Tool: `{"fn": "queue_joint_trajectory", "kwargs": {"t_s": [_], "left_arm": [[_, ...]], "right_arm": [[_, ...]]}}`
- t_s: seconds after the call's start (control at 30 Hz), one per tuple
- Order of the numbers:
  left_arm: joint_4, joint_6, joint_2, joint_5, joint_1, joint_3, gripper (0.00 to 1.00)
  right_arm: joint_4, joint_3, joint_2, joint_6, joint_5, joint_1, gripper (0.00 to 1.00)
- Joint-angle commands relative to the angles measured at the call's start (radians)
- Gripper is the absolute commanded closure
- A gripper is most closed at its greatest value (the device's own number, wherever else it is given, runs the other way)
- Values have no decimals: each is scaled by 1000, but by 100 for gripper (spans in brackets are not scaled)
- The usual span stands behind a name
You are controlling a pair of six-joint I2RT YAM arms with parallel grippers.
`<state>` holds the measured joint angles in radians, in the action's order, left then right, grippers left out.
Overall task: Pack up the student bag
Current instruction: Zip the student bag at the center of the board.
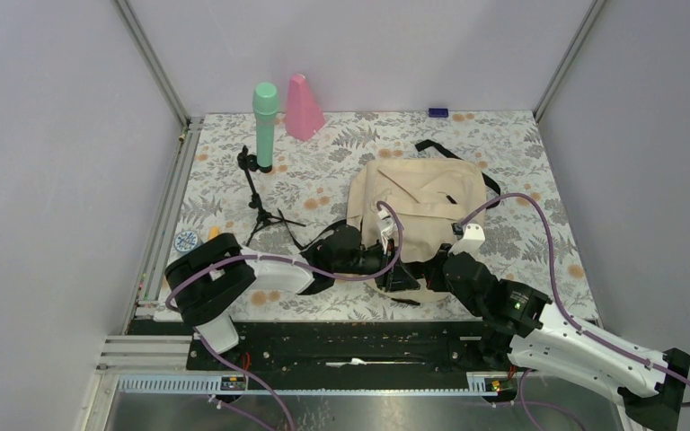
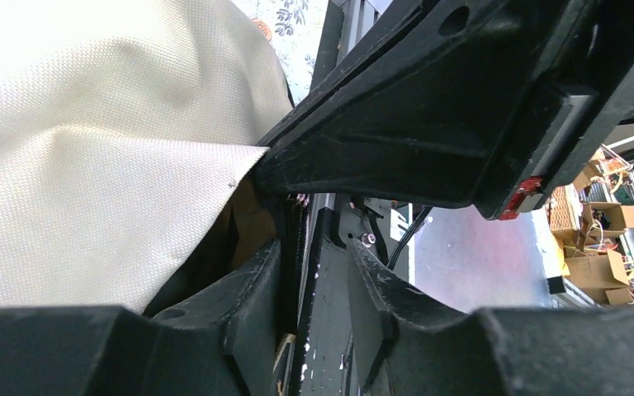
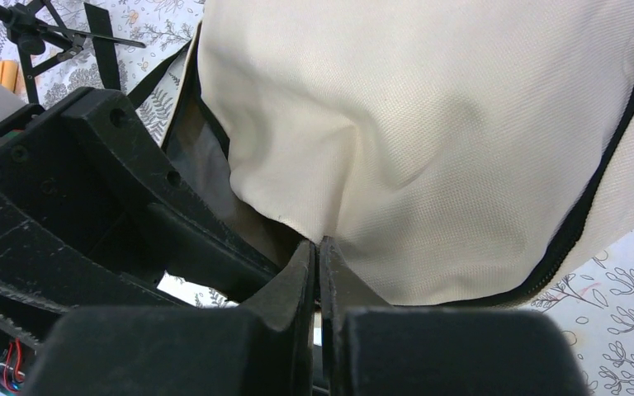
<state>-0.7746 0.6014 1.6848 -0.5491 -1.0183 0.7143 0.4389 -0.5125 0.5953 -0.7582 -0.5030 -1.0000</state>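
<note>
The student bag point(image 1: 418, 199) is a cream fabric backpack with black straps, lying flat in the middle of the table. Both grippers are at its near edge. My right gripper point(image 1: 440, 265) is shut, and its tips point(image 3: 317, 244) pinch a fold of the cream fabric point(image 3: 429, 124) beside the dark opening. My left gripper point(image 1: 393, 269) is right beside it with its jaws apart point(image 2: 318, 247). The bag's black-trimmed edge point(image 2: 293, 239) runs along the inside of its left finger, with the cream fabric point(image 2: 91, 148) to the left. What is inside the bag is hidden.
A green microphone point(image 1: 265, 126) and a pink cone-shaped object point(image 1: 304, 108) stand at the back left. A black mini tripod point(image 1: 256, 193) stands left of the bag. A small round blue-white item point(image 1: 186, 240) lies by the left rail, and a small blue block point(image 1: 437, 112) by the back wall.
</note>
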Motion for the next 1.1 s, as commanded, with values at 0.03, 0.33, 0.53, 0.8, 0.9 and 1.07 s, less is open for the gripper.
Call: {"fn": "queue_joint_trajectory", "kwargs": {"t_s": [0.03,0.33,0.53,0.8,0.9,1.07], "left_arm": [[-39,-13,-70,-31,-2,40,68],[-19,-17,-77,-11,-2,47,74],[39,-35,-69,20,-2,54,75],[97,-88,-79,60,-6,58,67],[129,-123,-91,87,-22,62,61],[197,-206,-122,175,-61,67,58]], "right_arm": [[-63,-1,-8,-32,21,1,100],[-63,-2,-5,-34,23,2,100],[-62,0,-8,-34,25,2,100],[-62,1,-7,-34,26,2,100],[-63,4,-8,-36,26,1,100],[-63,5,-12,-38,24,2,100]]}}
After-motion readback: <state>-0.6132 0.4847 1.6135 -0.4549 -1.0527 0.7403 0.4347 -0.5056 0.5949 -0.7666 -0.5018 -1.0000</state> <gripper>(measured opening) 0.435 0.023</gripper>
